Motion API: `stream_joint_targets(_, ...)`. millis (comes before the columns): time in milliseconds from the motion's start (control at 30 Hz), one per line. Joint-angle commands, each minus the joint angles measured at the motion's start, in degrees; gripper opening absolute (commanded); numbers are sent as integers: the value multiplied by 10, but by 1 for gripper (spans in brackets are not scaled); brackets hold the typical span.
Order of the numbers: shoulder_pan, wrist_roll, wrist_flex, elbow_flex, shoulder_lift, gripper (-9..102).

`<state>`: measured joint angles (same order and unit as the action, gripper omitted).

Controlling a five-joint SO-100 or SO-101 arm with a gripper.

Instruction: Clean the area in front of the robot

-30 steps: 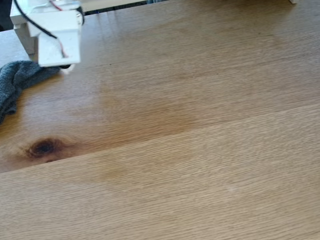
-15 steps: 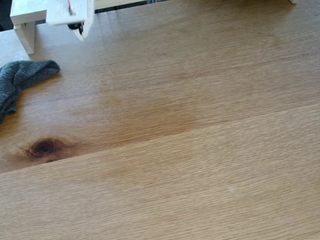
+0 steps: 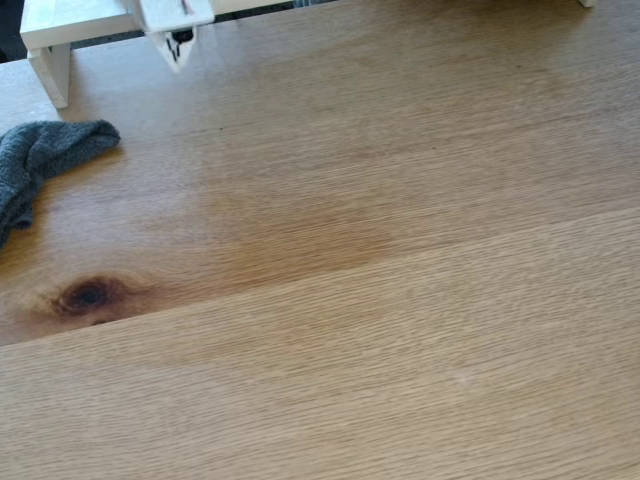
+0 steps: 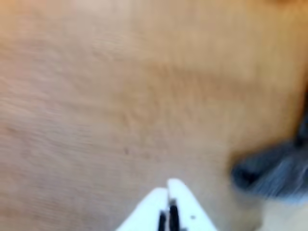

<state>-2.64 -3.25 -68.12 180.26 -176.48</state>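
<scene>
Light-oak tabletop (image 3: 420, 330) of wide planks ran across the fixed view, w/ a plank seam slanting up to the right. At the far left edge lay a crumpled grey cloth (image 3: 45, 160), flat on the wood, apart from the arm. Nearer and just right of it sat a dark brown knot (image 3: 88, 295), and further right, mid-table, a darker stained patch (image 3: 300, 235). At the far left a white shelf-like stand (image 3: 55, 35) stood on the wood, its leg just beyond the cloth. Right of that leg, the robot's white gripper (image 3: 177, 55) hung at the top edge, tip pointing down, clear of the table.

Wrist view was blurred. Gripper (image 4: 168, 190) poked in at the bottom centre, jaws pressed together w/ nothing between them. Wood (image 4: 120, 96) lay beyond it, and the cloth (image 4: 274, 168) showed as a dark grey smear at the right edge, well off the tips.
</scene>
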Motion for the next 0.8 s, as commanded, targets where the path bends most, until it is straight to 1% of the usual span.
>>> stream_joint_targets(0,-4,21,-32,78,-118,0)
stream_joint_targets(133,-12,48,-42,131,-129,0)
stream_joint_targets(767,-16,53,-43,124,-129,0)
